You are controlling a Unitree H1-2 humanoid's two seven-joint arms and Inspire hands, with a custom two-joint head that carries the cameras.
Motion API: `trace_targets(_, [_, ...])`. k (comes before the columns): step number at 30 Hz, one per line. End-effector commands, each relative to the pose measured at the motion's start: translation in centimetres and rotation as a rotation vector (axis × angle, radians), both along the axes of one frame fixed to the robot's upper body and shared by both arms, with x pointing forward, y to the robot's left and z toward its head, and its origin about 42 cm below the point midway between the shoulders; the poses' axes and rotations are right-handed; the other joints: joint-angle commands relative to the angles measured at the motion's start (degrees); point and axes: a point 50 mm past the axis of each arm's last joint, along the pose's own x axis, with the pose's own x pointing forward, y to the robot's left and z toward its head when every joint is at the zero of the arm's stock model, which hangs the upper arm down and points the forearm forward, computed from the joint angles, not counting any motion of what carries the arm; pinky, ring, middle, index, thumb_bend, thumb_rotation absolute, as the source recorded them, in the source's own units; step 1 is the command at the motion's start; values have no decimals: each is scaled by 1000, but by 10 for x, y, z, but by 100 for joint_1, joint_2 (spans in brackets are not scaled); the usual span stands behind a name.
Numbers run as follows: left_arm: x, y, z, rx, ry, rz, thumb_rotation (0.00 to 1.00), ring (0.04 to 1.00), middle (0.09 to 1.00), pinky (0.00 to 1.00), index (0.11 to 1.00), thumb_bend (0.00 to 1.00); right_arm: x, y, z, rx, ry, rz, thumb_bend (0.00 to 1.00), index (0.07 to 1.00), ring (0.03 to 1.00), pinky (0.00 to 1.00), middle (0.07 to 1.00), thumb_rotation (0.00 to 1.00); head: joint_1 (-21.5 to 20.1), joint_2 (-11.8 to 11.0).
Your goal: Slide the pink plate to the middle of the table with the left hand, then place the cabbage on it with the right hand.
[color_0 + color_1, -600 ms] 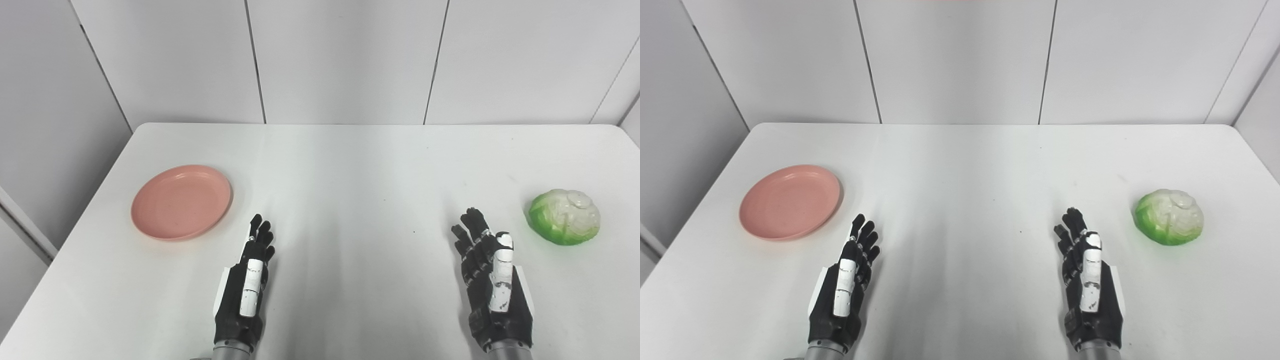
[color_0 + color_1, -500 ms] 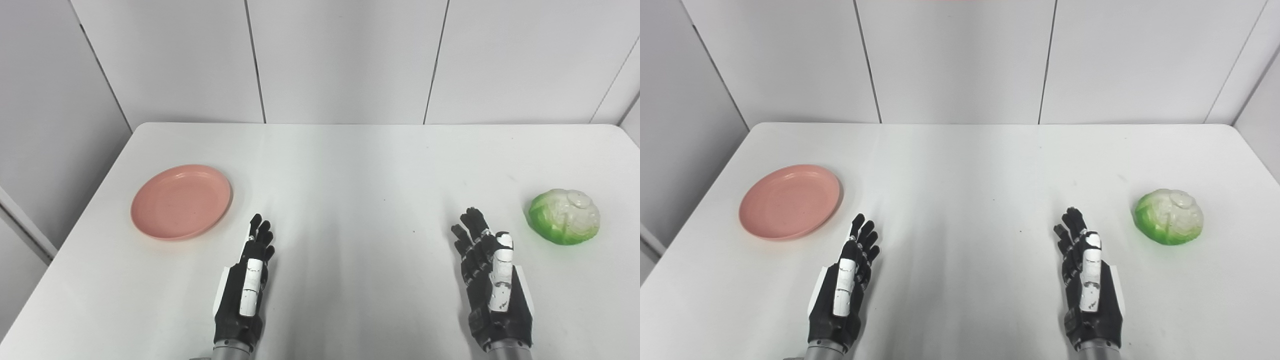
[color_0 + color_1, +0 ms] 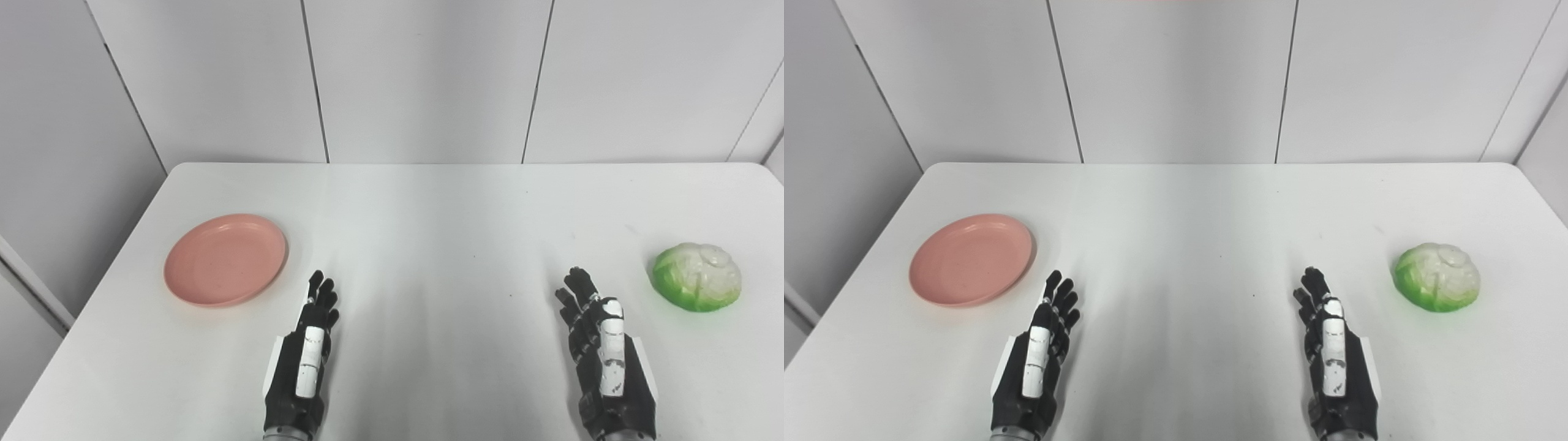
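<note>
The left hand point(image 3: 303, 361) lies low over the near part of the table, fingers stretched forward and a little apart, holding nothing. The right hand point(image 3: 606, 358) matches it on the other side, also flat, spread and empty. Neither touches anything but perhaps the tabletop; whether the palms rest on it or float just above cannot be told.

By my reading the first step has not begun. The pink plate point(image 3: 225, 259) sits ahead of the left hand and out to its left, near but clearly apart from the fingertips, close to the table's left edge. To slide it, that hand would need to reach forward and outward, set its fingers on the plate's far-left rim or flat on its face, and draw it inward to the bare stretch between the two hands. The plate looks shallow and light, so too steep a press on the rim could tip it rather than move it.

The cabbage point(image 3: 697, 285) lies ahead of the right hand and out to its right, well apart from the plate, waiting for the second step.

The table point(image 3: 429, 208) is white, smooth and faintly glossy, with rounded far corners. Behind it stand plain grey wall panels point(image 3: 429, 73) divided by thin dark seams.
</note>
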Motion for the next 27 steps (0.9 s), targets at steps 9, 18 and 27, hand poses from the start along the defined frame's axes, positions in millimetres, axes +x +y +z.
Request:
trace_targets(9, [-8,1,-2,34,-8,-4,937,1000,1000,1000,1000,854,-40,-20,-19,-12,62,-11,808,919,953,1000,958,1000,522,-258])
trace_targets(18, [-10,-16,-12,58,-13,0,951,1000,1000,1000,1000,846,-44,-37,-31,-2,80,10,785,950,973,1000,974,1000,988,-655])
trace_targets(27, [-11,-22,-25,74,-19,9,958,1000,997,1000,1000,816,-44,-43,-43,-4,92,31,751,972,998,1000,999,1000,1171,-1110])
